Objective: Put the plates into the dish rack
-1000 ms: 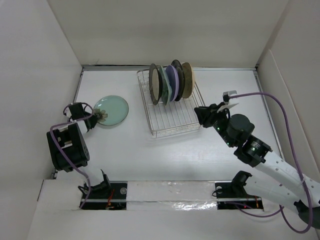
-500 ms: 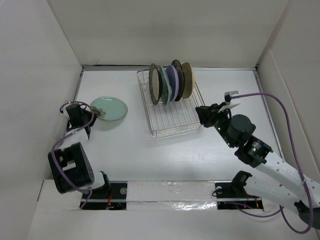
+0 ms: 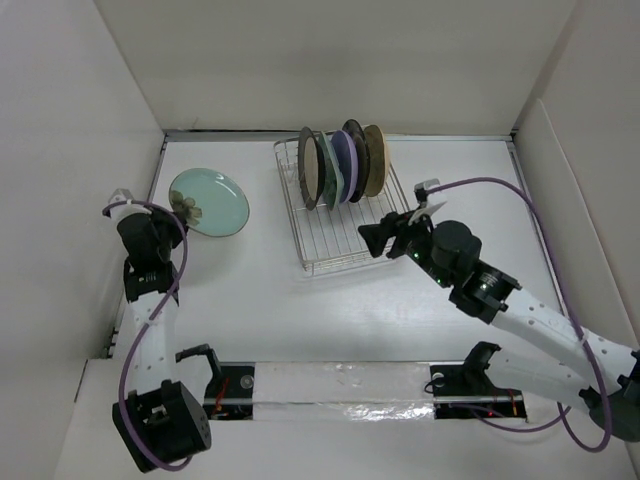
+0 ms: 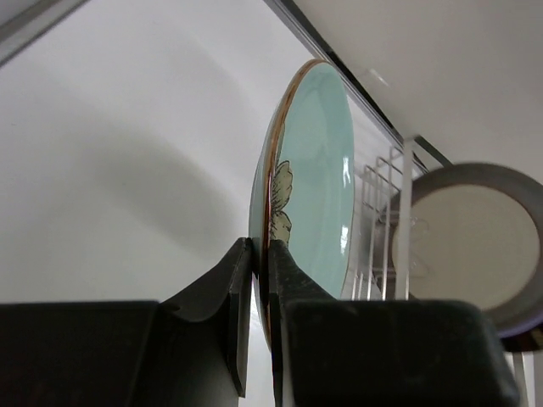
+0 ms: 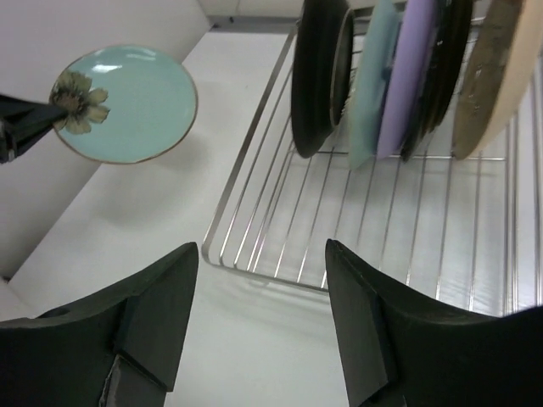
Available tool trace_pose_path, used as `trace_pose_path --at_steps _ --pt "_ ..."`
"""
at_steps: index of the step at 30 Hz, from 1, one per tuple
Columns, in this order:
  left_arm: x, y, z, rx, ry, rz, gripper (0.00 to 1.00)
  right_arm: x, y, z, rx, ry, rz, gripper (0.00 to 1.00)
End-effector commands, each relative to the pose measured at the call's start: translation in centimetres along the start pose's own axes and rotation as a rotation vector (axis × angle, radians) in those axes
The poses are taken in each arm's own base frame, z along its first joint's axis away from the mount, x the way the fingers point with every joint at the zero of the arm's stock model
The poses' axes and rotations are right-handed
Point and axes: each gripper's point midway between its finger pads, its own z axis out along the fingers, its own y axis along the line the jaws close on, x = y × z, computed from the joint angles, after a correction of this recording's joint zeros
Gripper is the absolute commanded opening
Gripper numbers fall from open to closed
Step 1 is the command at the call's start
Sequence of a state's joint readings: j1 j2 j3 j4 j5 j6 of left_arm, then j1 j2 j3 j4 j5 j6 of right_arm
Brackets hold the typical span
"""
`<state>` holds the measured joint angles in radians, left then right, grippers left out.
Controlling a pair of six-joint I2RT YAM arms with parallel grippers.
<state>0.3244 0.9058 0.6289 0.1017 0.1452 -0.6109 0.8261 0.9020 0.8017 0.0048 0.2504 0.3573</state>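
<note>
My left gripper (image 3: 178, 206) is shut on the rim of the pale green round plate (image 3: 210, 202) with a flower print and holds it tilted up off the table, left of the dish rack (image 3: 345, 245). In the left wrist view the plate (image 4: 314, 178) stands on edge between my fingers (image 4: 242, 305). Several plates (image 3: 343, 165) stand upright in the back half of the silver wire rack. My right gripper (image 3: 375, 236) is open and empty, hovering at the rack's front right. In the right wrist view the rack (image 5: 390, 229) and the green plate (image 5: 127, 102) show beyond its fingers.
White walls enclose the table on the left, back and right. The front half of the rack (image 3: 335, 250) holds no plates. A cream plate with a dark rim (image 4: 467, 242) shows behind the rack wires in the left wrist view.
My left gripper has lifted the pale green plate off the table and moved it back and left, tilting it. My right gripper has moved left, over the rack's front right corner.
</note>
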Motion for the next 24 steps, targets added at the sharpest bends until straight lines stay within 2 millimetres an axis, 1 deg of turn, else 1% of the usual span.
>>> trace_pose_path --at_steps 1,3,4,6,7,8,9,10,12,13,14,15,17,18,21,22,24 --pt "-4.6 -8.5 -3.7 0.296 -0.129 0.051 0.00 -2.2 4.0 0.5 -0.162 -0.036 0.036 0.71" --pt "-5.3 -11.0 -5.3 0.379 -0.143 0.061 0.00 -2.3 5.1 1.0 -0.206 -0.023 0.052 0.79" --pt "-5.4 -12.2 -6.2 0.424 -0.141 0.071 0.00 -2.3 5.6 1.7 -0.217 -0.010 0.053 0.80" --pt "-5.8 -13.8 -7.3 0.490 -0.140 0.069 0.00 -2.4 6.5 2.5 -0.242 0.002 0.051 0.83" --pt "-5.2 -14.7 -8.1 0.541 -0.116 0.074 0.00 -1.5 6.5 3.6 -0.236 0.032 0.047 0.83" --pt "-5.1 -15.5 -8.7 0.579 -0.107 0.072 0.00 -2.4 7.4 3.9 -0.264 0.019 0.044 0.84" --pt "-4.7 -15.9 -9.1 0.604 -0.086 0.041 0.00 -2.5 7.5 4.3 -0.267 0.018 0.043 0.84" --pt "-4.2 -16.6 -9.7 0.646 -0.060 0.038 0.00 -2.4 8.2 4.6 -0.296 0.023 0.044 0.84" --pt "-3.9 -17.4 -10.5 0.689 -0.038 0.027 0.00 -2.7 8.9 5.7 -0.318 0.013 0.053 0.85" --pt "-4.2 -17.8 -11.2 0.709 -0.042 0.029 0.00 -2.7 9.2 6.0 -0.327 0.018 0.054 0.86" --pt "-3.9 -18.6 -11.8 0.741 -0.029 0.035 0.00 -2.0 9.5 6.7 -0.333 0.042 0.049 0.86" --pt "-3.8 -19.0 -12.2 0.760 -0.025 0.037 0.00 -2.4 10.0 7.0 -0.348 0.039 0.051 0.88" --pt "-3.6 -20.1 -13.5 0.816 -0.006 0.039 0.00 -2.0 10.7 7.5 -0.384 0.060 0.047 0.89" --pt "-3.5 -20.2 -13.7 0.828 -0.001 0.036 0.00 -1.5 11.0 8.5 -0.386 0.080 0.047 0.90" --pt "-2.8 -21.1 -15.2 0.900 0.038 0.020 0.00 -0.6 11.1 9.7 -0.382 0.106 0.050 0.89" --pt "-2.3 -21.3 -15.7 0.926 0.068 0.018 0.00 0.0 10.9 10.5 -0.368 0.118 0.052 0.90" --pt "-2.0 -21.9 -16.7 0.970 0.100 -0.009 0.00 0.4 10.2 11.3 -0.323 0.114 0.053 0.89"
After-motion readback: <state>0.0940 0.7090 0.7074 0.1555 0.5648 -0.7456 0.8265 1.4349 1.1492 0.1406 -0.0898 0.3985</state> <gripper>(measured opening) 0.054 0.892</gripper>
